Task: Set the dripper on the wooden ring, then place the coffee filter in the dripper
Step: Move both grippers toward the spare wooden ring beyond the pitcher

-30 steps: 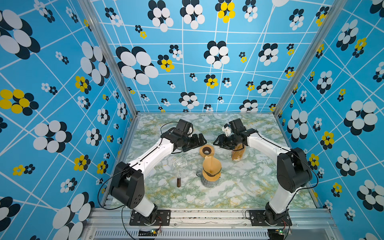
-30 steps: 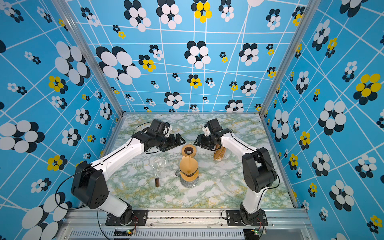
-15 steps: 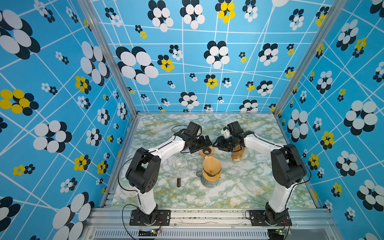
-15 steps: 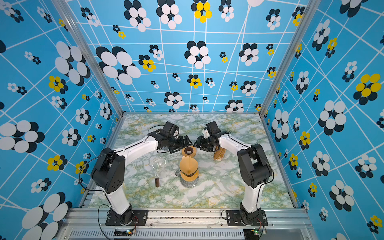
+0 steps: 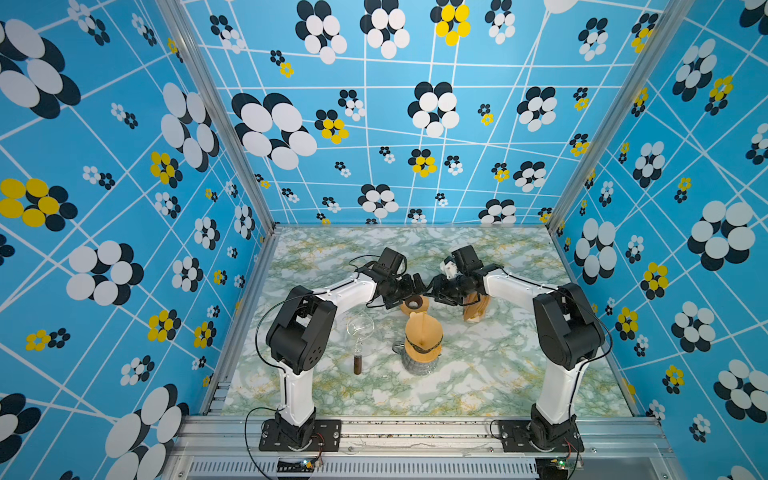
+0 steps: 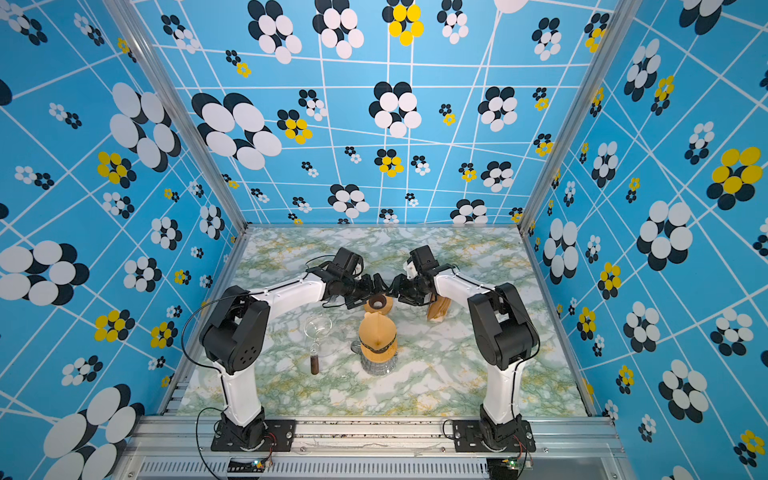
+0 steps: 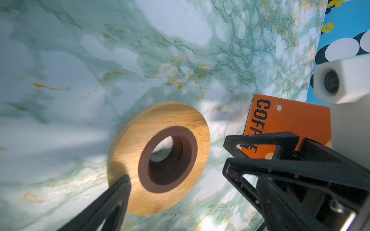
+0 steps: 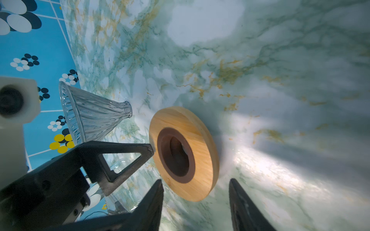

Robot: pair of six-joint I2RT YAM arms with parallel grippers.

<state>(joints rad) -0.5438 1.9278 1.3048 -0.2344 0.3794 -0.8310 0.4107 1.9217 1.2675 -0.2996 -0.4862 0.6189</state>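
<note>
Bright, even top views; wrist views warped, soft at edges, glare on the table [image 8: 260, 166]

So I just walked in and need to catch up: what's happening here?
The left gripper and right gripper, both open and empty, face each other over a wooden ring mid-table. The dripper stands upright on the glass carafe, a filter in it. The orange coffee box stands by the right arm.
</note>
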